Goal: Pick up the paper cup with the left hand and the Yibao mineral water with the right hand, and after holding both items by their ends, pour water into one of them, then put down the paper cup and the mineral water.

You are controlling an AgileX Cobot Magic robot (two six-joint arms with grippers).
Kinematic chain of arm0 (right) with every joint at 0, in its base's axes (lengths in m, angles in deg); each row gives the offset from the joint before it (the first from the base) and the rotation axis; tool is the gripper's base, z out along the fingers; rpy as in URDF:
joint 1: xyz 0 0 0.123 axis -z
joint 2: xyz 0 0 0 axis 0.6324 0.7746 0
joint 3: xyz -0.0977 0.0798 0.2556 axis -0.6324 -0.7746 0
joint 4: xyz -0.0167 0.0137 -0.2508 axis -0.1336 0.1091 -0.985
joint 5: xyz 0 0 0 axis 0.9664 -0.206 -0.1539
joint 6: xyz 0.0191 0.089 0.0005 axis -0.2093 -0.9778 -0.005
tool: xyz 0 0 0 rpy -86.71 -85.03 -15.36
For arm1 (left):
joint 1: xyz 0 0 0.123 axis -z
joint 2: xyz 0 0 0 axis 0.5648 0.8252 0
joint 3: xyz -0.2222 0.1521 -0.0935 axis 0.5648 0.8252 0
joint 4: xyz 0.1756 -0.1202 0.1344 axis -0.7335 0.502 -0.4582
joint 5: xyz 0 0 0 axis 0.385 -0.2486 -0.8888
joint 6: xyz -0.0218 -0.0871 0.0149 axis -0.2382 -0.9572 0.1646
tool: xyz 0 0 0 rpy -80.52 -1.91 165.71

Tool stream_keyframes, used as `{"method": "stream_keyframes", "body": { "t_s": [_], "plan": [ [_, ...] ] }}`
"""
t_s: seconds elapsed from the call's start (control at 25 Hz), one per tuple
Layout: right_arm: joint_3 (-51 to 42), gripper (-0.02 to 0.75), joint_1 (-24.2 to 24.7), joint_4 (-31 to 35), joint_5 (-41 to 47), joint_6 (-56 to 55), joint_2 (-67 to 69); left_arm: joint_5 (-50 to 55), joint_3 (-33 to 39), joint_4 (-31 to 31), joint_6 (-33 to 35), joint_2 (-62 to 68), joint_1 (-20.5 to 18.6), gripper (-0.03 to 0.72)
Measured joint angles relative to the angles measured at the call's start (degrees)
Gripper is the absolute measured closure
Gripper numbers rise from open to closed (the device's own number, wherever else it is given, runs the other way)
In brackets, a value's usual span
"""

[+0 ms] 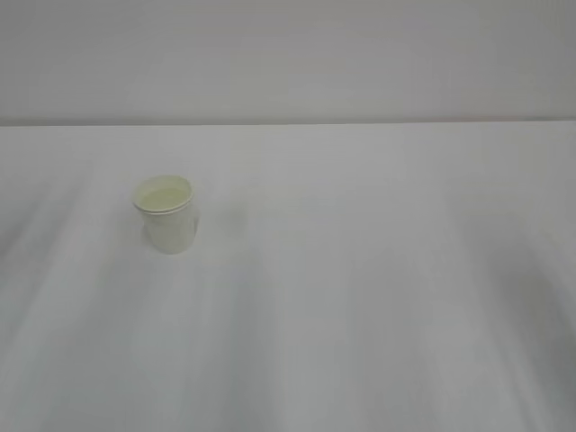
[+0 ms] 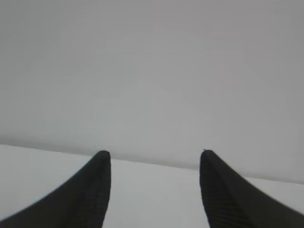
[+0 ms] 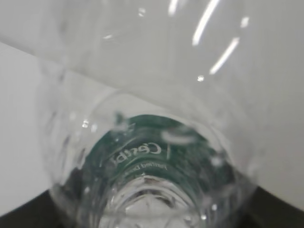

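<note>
The paper cup [image 1: 166, 214] stands upright on the white table [image 1: 378, 306], left of the middle, with nothing around it. Neither arm shows in the exterior view. My left gripper [image 2: 154, 159] is open and empty; its two black fingers [image 2: 90, 194] point over the table toward the grey wall, and the cup is not in its view. The Yibao mineral water [image 3: 152, 156] fills the right wrist view, seen from its clear ribbed base with the dark green label behind. My right gripper [image 3: 152, 216] is closing on it, black fingers [image 3: 28, 216] showing at the bottom corners.
The table's far edge [image 1: 288, 123] meets a plain grey wall. The same edge shows in the left wrist view [image 2: 152, 164].
</note>
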Motion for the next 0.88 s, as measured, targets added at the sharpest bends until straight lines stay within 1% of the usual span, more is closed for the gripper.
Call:
{"method": "stream_keyframes", "body": {
  "t_s": [0.2, 0.36, 0.6, 0.8, 0.88],
  "plan": [
    [0.0, 0.293, 0.0, -0.2, 0.0, -1.7, 0.0, 0.0, 0.1, 1.6, 0.5, -3.4, 0.0, 0.262],
    [0.0, 0.294, 0.0, -0.3, -0.1, -2.7, 0.0, 0.0, 0.2, 0.8, 1.5, -4.1, 0.1, 0.275],
    [0.0, 0.316, 0.0, -1.8, -0.5, -2.9, 0.0, 0.0, 0.2, -3.0, 2.6, -4.1, 1.8, 0.28],
    [0.0, 0.318, 0.0, -2.9, -0.5, -2.9, 0.0, 0.0, 0.2, -7.9, 2.6, -4.2, 1.9, 0.281],
    [0.0, 0.318, 0.0, -2.9, -0.5, -2.9, 0.0, 0.0, 0.3, -8.5, 2.6, -4.8, 1.9, 0.282]
  ]
}}
